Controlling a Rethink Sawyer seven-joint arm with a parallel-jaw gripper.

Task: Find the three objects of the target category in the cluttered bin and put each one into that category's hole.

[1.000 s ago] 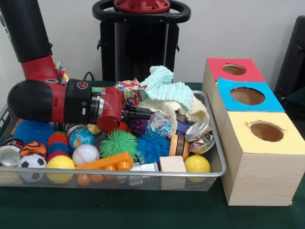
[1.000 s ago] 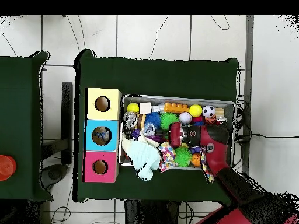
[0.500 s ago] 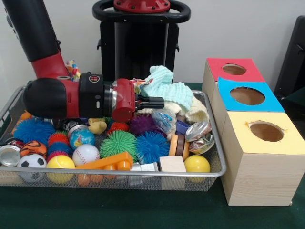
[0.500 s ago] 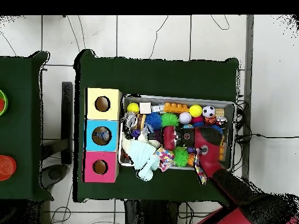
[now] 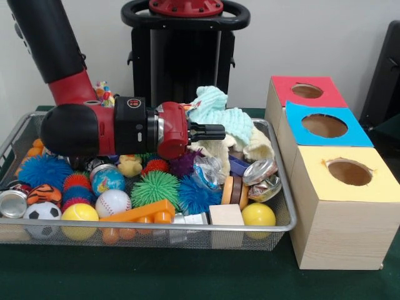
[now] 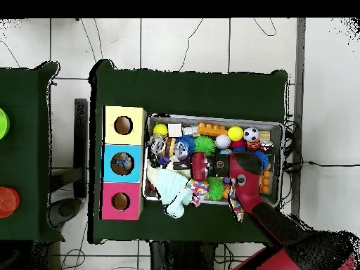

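Observation:
My gripper (image 5: 219,132) hangs sideways over the middle of the wire bin (image 5: 284,206), shut with nothing showing between its tips, pointing at the mint knitted cloth (image 5: 219,112). In the overhead view the gripper (image 6: 185,166) sits mid-bin beside that cloth (image 6: 170,188). Below it lie crumpled foil (image 5: 208,166), a purple spiky ball (image 5: 184,164), a green spiky ball (image 5: 155,187) and a blue spiky ball (image 5: 199,194). Three wooden boxes stand beside the bin, each with a round hole: red-topped (image 5: 287,98), blue-topped (image 5: 353,134), yellow-topped (image 5: 381,187).
The bin's front holds a baseball (image 5: 112,202), yellow balls (image 5: 79,214) (image 5: 258,214), a soccer ball (image 5: 40,212), an orange toy (image 5: 137,212), a wooden block (image 5: 226,215), a tin can (image 5: 11,203) and tin lids (image 5: 259,170). The arm (image 5: 81,128) covers the bin's back left.
The gripper rose out of the clutter near the crumpled foil and moved toward the boxes' side, now level with the mint cloth. It carried nothing up.

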